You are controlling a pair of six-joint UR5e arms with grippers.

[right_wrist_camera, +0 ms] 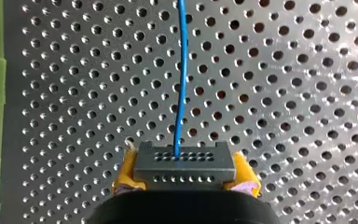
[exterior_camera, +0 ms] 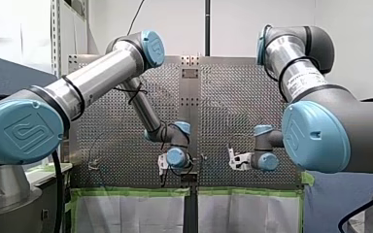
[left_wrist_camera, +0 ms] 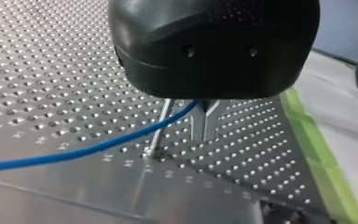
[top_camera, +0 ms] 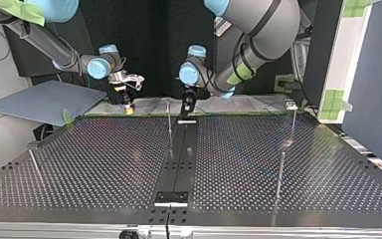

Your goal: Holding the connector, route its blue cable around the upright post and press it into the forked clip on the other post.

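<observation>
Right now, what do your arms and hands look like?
My left arm and right arm are shiny silver tubes with grey joints and round light-blue caps. A black cable loops on the left one, and the right one wears a white printed label. My left hand is black with thin metal fingers. My right hand is black with yellow pads.

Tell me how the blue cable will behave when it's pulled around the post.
Probably floppy yet slightly springy: the blue cable runs in a smooth sweep past the post. Likely light: it's thin beside the connector it leaves.
</observation>
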